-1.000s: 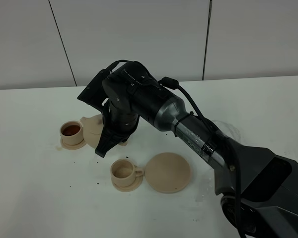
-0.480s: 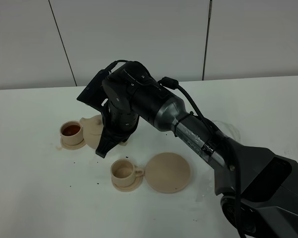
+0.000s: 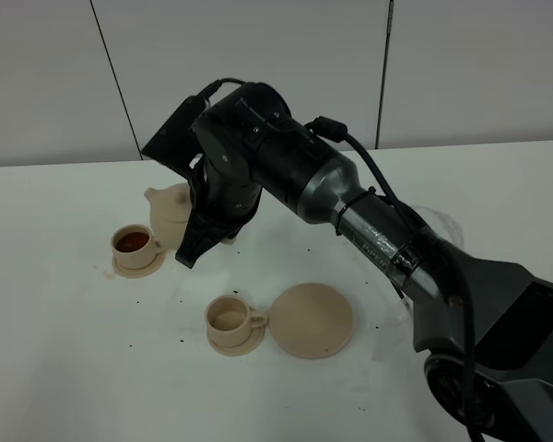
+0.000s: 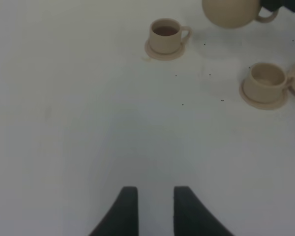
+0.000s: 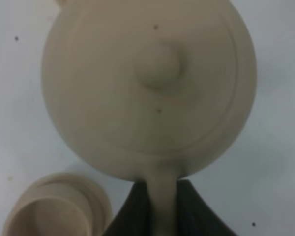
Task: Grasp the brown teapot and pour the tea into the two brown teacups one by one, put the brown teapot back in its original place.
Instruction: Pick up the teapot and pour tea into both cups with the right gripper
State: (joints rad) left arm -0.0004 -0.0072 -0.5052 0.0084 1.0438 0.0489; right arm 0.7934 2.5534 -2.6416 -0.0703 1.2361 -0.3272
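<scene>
Right gripper is seen closed on the loop handle of the brown teapot; in the right wrist view the two dark fingers are pressed on either side of the handle, just below the round body and the knobbed lid. The teapot is held close to upright above the white table, with its short spout turned toward the left side of the exterior view; it appears to be lifted clear of the surface, behind and just beside the filled teacup. Dark tea is seen inside this cup, which stands on its small saucer; some brownish marks are seen on the table next to that saucer. The second teacup stands nearer the front on its own saucer and looks empty; its handle is turned toward the wide round saucer, which lies flat just beside it with nothing on it. The teapot is well apart from this wide saucer. Small dark specks are scattered on the table around the cups. Left gripper is held over a bare part of the table, well apart from the tea set; a narrow gap is seen between its fingers and nothing is held in it.
</scene>
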